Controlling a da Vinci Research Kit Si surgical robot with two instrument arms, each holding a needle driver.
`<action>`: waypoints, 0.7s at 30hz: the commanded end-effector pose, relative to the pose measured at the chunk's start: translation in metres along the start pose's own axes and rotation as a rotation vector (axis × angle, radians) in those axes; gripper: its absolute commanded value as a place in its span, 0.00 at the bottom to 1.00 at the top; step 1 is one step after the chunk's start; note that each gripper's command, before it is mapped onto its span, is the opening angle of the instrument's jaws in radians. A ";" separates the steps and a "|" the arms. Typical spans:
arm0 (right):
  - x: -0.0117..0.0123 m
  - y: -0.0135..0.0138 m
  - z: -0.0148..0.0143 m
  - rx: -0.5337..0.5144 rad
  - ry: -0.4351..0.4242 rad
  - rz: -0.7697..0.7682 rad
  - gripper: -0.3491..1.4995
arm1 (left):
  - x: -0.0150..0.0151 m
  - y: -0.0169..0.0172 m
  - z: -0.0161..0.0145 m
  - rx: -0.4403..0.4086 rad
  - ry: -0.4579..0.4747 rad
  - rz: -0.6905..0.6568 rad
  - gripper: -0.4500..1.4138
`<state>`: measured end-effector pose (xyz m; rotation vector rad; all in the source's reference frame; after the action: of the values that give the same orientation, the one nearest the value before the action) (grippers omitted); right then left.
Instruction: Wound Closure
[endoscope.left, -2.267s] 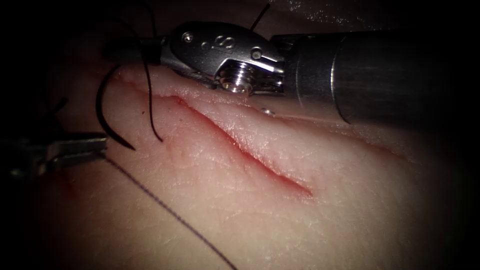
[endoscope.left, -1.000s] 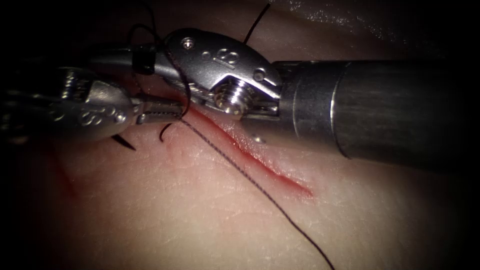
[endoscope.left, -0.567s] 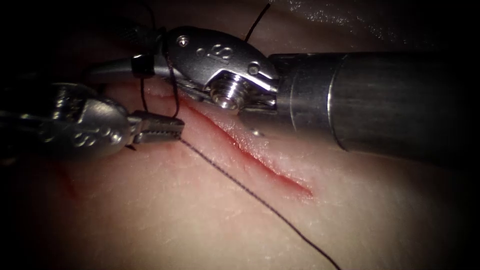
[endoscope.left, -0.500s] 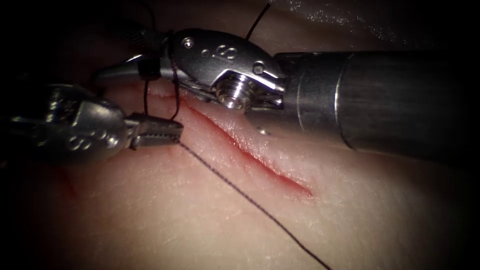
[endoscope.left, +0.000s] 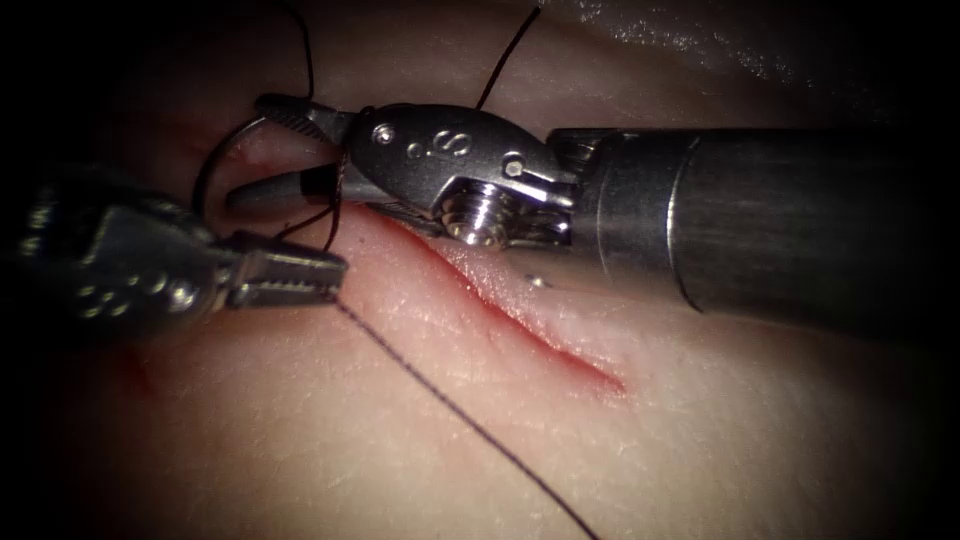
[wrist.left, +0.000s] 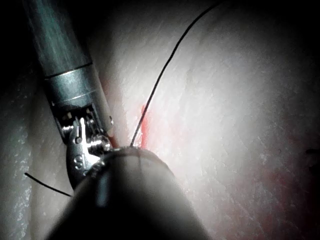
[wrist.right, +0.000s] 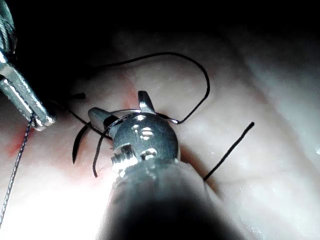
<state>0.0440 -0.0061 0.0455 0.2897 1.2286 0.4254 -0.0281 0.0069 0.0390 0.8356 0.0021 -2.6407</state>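
At the left, my left tool (endoscope.left: 320, 278) is clenched on the thread (endoscope.left: 450, 400), which runs away across the tissue (endoscope.left: 700, 420) left of the cut (endoscope.left: 520, 325). Behind it arcs the one needle (endoscope.left: 200, 175), held by neither tool of my two; whether it sits in the tissue I cannot tell. My right tool (endoscope.left: 248, 148) gapes, grasping nothing, with thread looped over it. The right wrist view adds what the endoscope hides: the needle's dark point end (wrist.right: 75, 142) and one loose thread tail (wrist.right: 230, 150).
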 end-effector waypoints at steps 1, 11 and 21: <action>-0.0006 -0.0001 0.0007 0.031 -0.008 -0.009 0.62 | -0.0004 -0.0008 -0.0004 0.014 0.007 -0.002 0.00; -0.0013 -0.0009 0.0012 0.136 -0.017 -0.032 0.61 | -0.0031 -0.0033 -0.0030 0.004 0.090 0.027 0.00; -0.0015 -0.0021 0.0007 0.313 0.036 -0.068 0.52 | -0.0087 -0.0029 -0.0006 0.102 0.245 0.132 0.00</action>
<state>0.0439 -0.0088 0.0457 0.5098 1.3347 0.1769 -0.0214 0.0128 0.0426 1.1622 -0.1392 -2.4071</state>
